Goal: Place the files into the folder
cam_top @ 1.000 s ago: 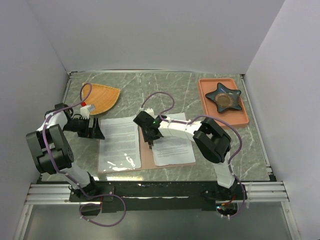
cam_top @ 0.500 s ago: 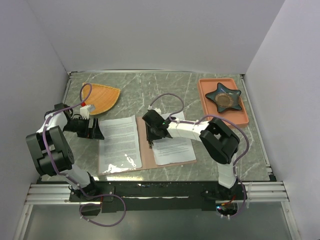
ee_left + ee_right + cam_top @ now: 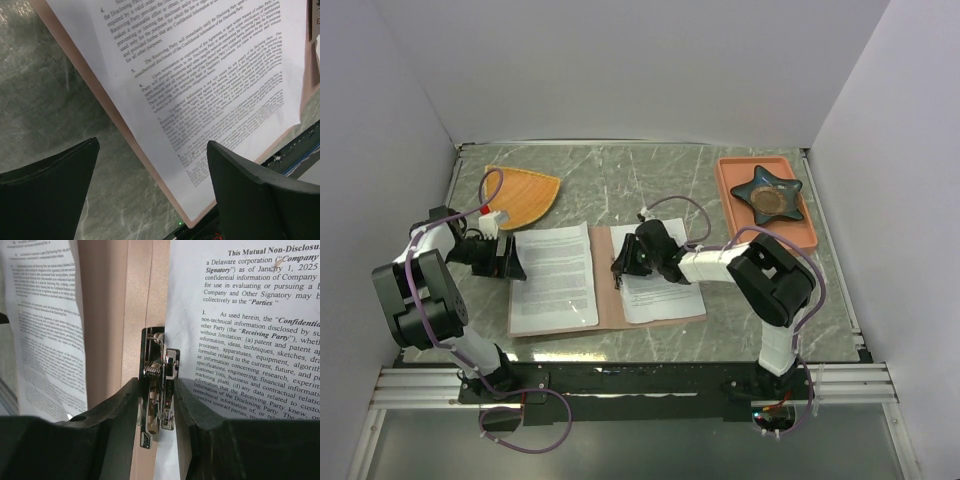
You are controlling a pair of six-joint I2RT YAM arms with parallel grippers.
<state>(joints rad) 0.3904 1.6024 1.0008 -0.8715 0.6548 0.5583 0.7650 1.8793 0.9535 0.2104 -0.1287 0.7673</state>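
Sheets lie on both halves of the open folder on the table, one on each side of the crease, probably so the folder can close over them. The right claw is narrow and pinches a metal clip at the crease. The left claw stands wide and empty beside the left sheet.

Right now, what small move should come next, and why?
Probably open the right gripper to let go of the clip: both files already lie inside, and the right gripper grips the metal clip at the crease.
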